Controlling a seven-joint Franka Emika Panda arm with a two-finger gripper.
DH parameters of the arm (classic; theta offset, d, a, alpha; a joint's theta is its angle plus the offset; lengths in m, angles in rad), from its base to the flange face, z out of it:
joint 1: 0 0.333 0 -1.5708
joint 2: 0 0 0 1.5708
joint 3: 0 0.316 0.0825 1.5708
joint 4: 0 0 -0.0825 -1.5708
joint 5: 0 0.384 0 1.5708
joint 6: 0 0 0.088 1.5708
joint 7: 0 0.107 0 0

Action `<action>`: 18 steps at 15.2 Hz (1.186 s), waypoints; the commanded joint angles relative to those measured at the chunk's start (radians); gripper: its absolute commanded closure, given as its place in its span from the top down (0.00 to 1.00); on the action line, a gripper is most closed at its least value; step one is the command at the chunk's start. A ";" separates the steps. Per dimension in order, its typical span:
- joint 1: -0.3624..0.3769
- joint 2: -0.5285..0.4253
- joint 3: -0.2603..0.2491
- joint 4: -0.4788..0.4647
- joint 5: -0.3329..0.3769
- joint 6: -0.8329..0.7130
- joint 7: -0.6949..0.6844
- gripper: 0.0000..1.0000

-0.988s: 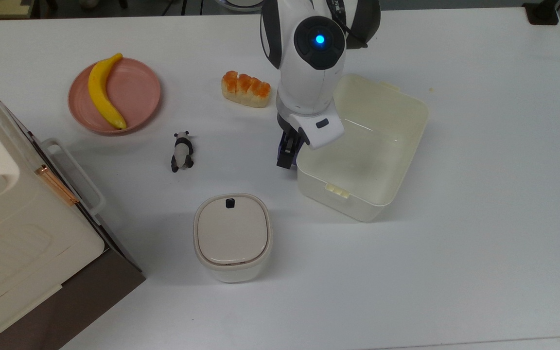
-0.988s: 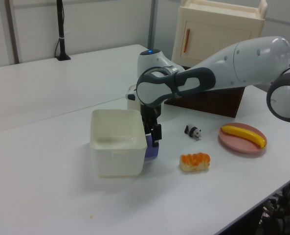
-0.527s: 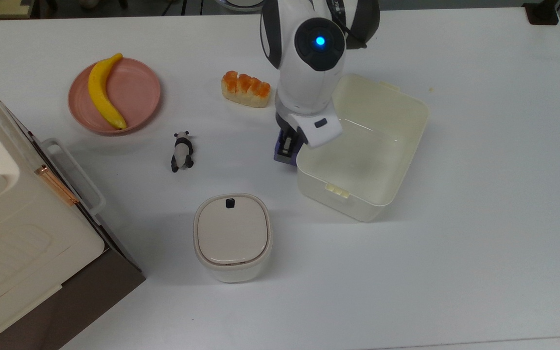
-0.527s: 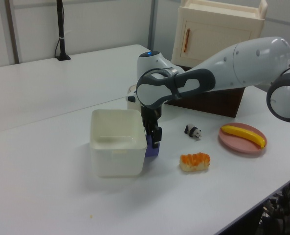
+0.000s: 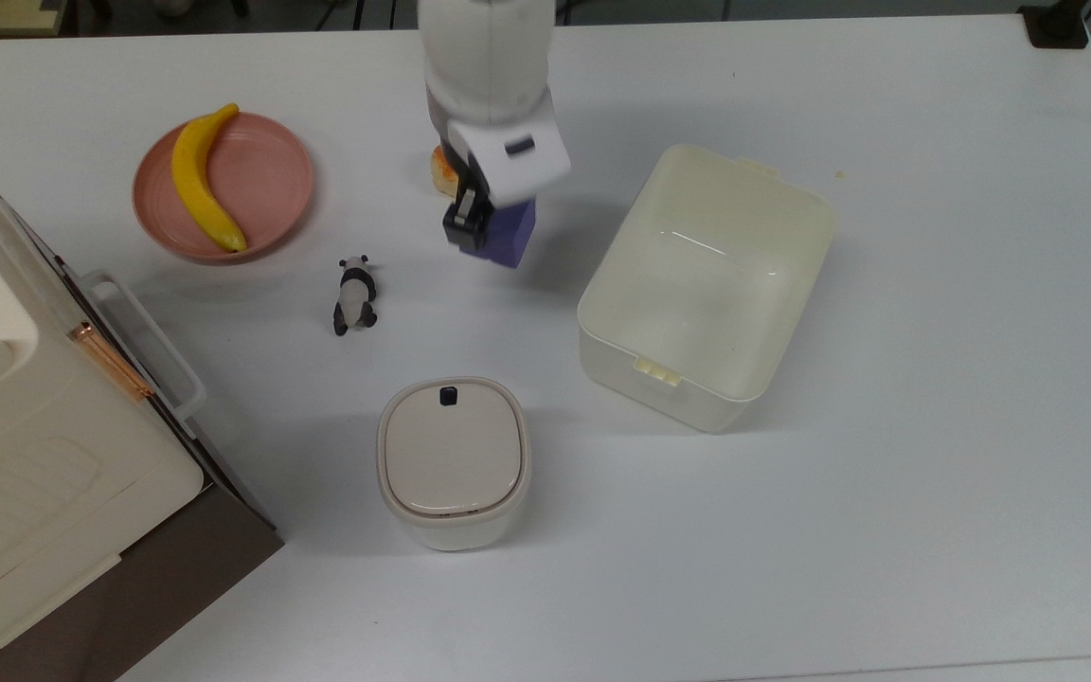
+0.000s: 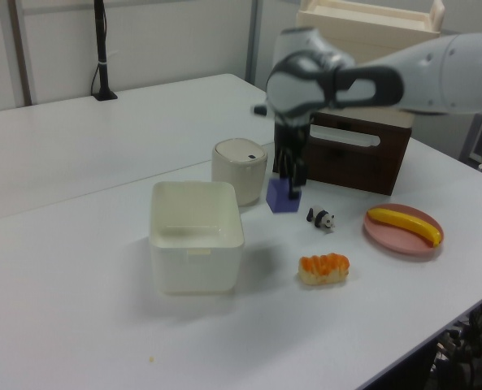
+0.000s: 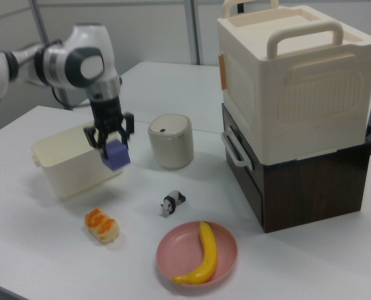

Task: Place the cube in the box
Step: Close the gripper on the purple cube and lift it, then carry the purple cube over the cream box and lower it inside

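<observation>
The purple-blue cube [image 5: 506,237] hangs in the air, clear of the table, with my gripper [image 5: 487,224] shut on it. In the top view it is left of the box [image 5: 669,393], with a gap of bare table between them. The box, a cream-white tub with nothing in it, stands open. In the left view the cube [image 6: 284,196] and gripper [image 6: 290,185] are above the table to the right of the box [image 6: 196,270]. In the right view the cube [image 7: 116,154] is held by the gripper [image 7: 112,142] just in front of the box [image 7: 69,174].
A rounded canister [image 5: 453,462] stands left of the box and nearer the bottom edge in the top view. A toy panda [image 5: 354,296] lies left of the cube. The bread piece [image 5: 439,167] is partly under my arm. A banana [image 5: 202,180] lies on a pink plate [image 5: 271,180]. A big case [image 5: 25,445] fills the top view's left edge.
My gripper has risen from beside the box's left wall with the cube in it and swung away from the box, toward the bread piece in the top view.
</observation>
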 commanded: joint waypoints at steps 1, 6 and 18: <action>0.033 -0.020 -0.003 0.058 0.070 -0.027 0.026 0.68; 0.136 0.017 0.008 0.096 0.070 0.077 0.163 0.69; 0.224 0.008 0.008 0.104 0.068 0.114 0.281 1.00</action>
